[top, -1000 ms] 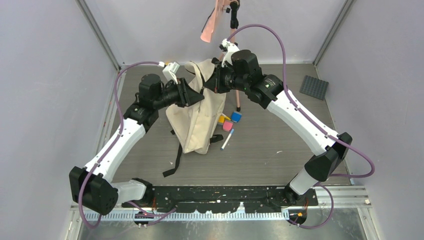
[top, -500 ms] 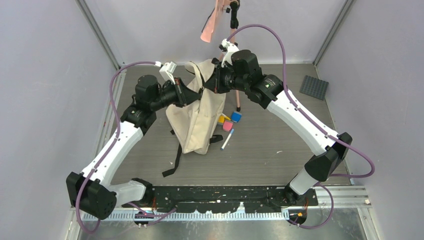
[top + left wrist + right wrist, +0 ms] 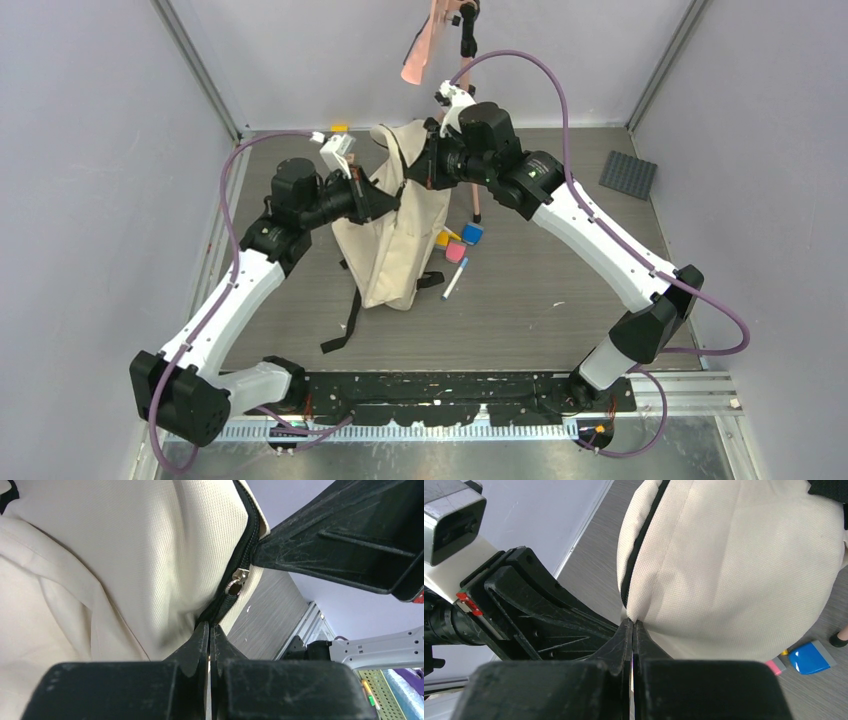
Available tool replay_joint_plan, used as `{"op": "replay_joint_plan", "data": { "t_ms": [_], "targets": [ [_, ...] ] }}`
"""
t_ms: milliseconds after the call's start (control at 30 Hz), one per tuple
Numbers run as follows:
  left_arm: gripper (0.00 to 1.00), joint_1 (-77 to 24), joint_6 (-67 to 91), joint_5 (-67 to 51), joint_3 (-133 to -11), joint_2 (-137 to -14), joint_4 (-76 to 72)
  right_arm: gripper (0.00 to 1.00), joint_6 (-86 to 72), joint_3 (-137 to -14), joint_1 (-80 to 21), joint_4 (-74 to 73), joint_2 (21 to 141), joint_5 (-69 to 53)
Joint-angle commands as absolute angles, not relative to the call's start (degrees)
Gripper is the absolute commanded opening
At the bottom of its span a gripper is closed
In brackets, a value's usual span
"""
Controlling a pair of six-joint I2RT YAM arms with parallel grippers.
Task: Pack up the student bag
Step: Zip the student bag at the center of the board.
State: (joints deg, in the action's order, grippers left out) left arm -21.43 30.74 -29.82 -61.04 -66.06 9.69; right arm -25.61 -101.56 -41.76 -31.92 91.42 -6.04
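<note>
The student bag (image 3: 392, 235) is a beige canvas backpack with black straps, held up by its top at the table's middle back. My left gripper (image 3: 392, 197) is shut on its black zip edge (image 3: 227, 602), just below the silver zip pull (image 3: 236, 581). My right gripper (image 3: 418, 166) is shut on a pinch of the bag's beige cloth (image 3: 724, 565) near the zip. The two grippers sit close together at the bag's top; the right gripper's black fingers (image 3: 345, 545) show in the left wrist view. The bag's opening is hidden.
Small coloured blocks lie right of the bag: yellow (image 3: 442, 238), blue (image 3: 472, 233) and pink (image 3: 455, 251), with a white pen (image 3: 454, 279). A black strap (image 3: 345, 320) trails toward the near edge. A pink stand (image 3: 468, 120) rises behind. A dark grey mat (image 3: 628, 174) lies far right.
My left gripper has shut on the bag's zip edge. The right arm has hardly moved. The trailing strap has slid a little.
</note>
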Motion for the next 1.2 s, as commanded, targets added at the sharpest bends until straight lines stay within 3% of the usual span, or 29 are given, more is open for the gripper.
{"op": "replay_joint_plan", "data": {
  "t_ms": [0, 867, 900, 1067, 1167],
  "targets": [
    [0.0, -21.62, 28.62, -30.46, -58.81, -63.71, 14.77, 0.01, -25.8, -104.43, -41.73, -23.01, 86.05, -3.99],
    [0.0, -21.62, 20.4, -32.59, -56.54, -60.79, 34.88, 0.01, -25.78, -103.48, -41.72, -22.62, 86.19, 2.76],
    [0.04, -21.58, 20.72, -32.06, -57.11, -60.61, 34.63, 0.01, -25.63, -103.25, -41.69, -22.73, 85.95, 2.87],
    [0.58, -21.41, 23.08, -26.92, -62.6, -61.06, 32.92, 0.01, -24.48, -99.11, -41.74, -23.51, 84.4, 5.16],
    [0.73, -20.35, 26.05, -20.07, -67.89, -63.73, 34.16, 0.01, -24.03, -96.11, -41.75, -23.69, 82.59, 6.6]
  ]
}}
